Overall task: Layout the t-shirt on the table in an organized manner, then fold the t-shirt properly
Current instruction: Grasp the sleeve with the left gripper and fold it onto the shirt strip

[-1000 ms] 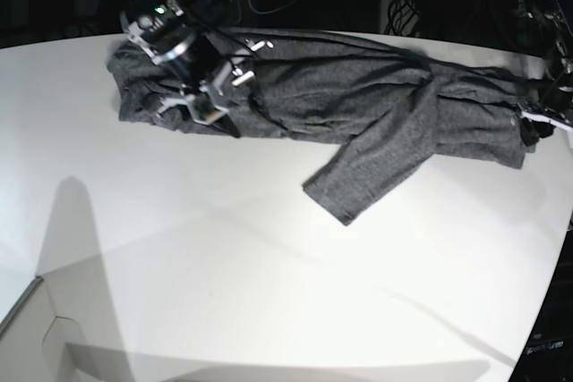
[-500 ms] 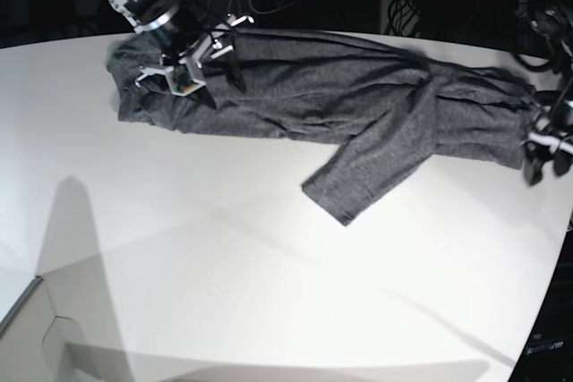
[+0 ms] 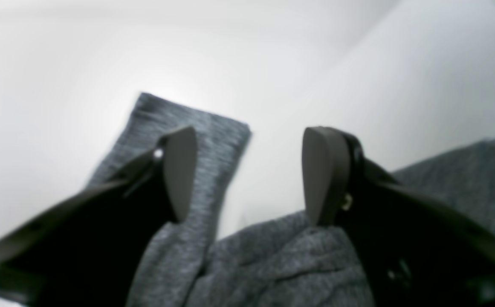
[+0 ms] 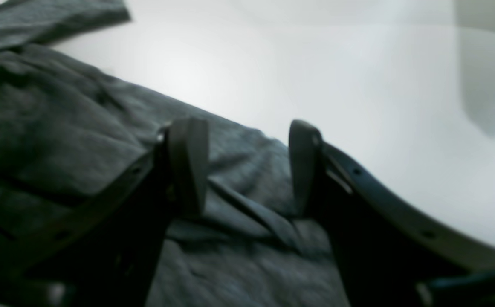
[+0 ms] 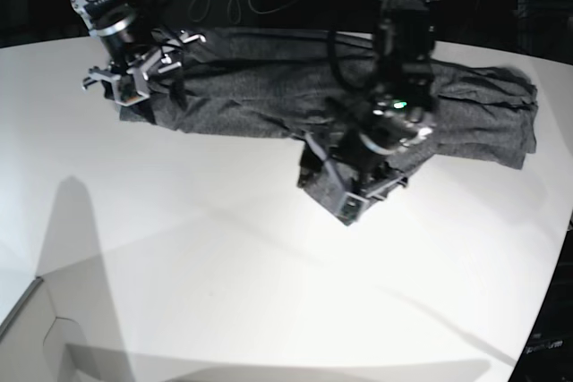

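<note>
White and smooth, the table (image 5: 224, 266) fills nearly every view, its far curved edge meeting a dark background with cables. Across its far half lies the t-shirt (image 5: 269, 96), a dark heather-grey knit stretched in a long rumpled band, with one sleeve (image 5: 336, 190) slanting out toward the near side.

At the shirt's end on the base view's left hangs the right gripper (image 5: 134, 64), jaws spread with nothing between them. In its wrist view the wrinkled cloth (image 4: 81, 140) lies under and behind the fingers, running off to their left, while bare table opens to their right.

Over the slanting sleeve sits the left gripper (image 5: 354, 190), also spread apart and holding nothing. In its wrist view the sleeve's cuff end (image 3: 196, 128) lies just beyond and beneath one finger (image 3: 179, 170); bunched fabric (image 3: 273, 260) sits below the gap between the fingers, and white table shows through that gap.
</note>
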{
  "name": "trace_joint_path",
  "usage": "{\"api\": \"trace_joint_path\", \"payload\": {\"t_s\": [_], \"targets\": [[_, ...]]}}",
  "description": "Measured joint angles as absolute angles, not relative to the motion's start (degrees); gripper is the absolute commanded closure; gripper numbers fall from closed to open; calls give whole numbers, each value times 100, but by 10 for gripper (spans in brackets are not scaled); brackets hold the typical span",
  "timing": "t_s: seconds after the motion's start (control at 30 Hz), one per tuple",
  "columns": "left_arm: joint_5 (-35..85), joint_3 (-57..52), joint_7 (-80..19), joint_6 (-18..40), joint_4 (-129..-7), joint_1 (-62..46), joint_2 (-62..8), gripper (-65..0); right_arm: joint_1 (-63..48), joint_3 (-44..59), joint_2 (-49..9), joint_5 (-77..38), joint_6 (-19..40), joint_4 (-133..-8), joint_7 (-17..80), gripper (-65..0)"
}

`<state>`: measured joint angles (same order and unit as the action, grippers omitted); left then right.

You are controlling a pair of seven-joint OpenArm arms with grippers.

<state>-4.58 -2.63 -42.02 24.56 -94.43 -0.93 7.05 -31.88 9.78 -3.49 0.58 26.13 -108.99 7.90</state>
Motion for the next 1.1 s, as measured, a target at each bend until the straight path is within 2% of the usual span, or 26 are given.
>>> {"api": "trace_joint_path", "payload": {"t_s": [0.13,0.23,0.43,0.73,0.87,0.9,0.97,1.03,1.1], "targets": [[-792,-191,-4182,2091,-8711,257,746,-380,-3242,1175,-327,58,2615,-10899,788,-310],[-777,-217,-4198,1922,-8283,475,672,-380,-3229,1411,-99,56,2626,-10899,786,-310],[-773,-154,-3706,1461,-7640,770,701,-380,-3232,1559,1,58,2635,-10897,788,-310],[-766,-132,-3538,1435,-7091,834,648,-380,-3245,1570,-1,58,2635,-10897,788,-310],[-766,228,-3393,1411,-6912,904,458,-377,-3240,1570,1,58,2635,-10897,786,-310],[-744,294,-3393,1411,-6842,961,438,-362,-3240,1570,-1,58,2635,-10897,784,-310],[-729,327,-3365,1413,-6781,1017,432,-282,-3229,1570,1,58,2635,-10897,788,-310],[-729,322,-3356,1411,-6781,1013,429,-175,-3227,1570,1,58,2635,-10897,786,-310],[-744,311,-3358,1406,-6785,1013,427,-33,-3232,1570,-1,58,2635,-10897,790,-310]]}}
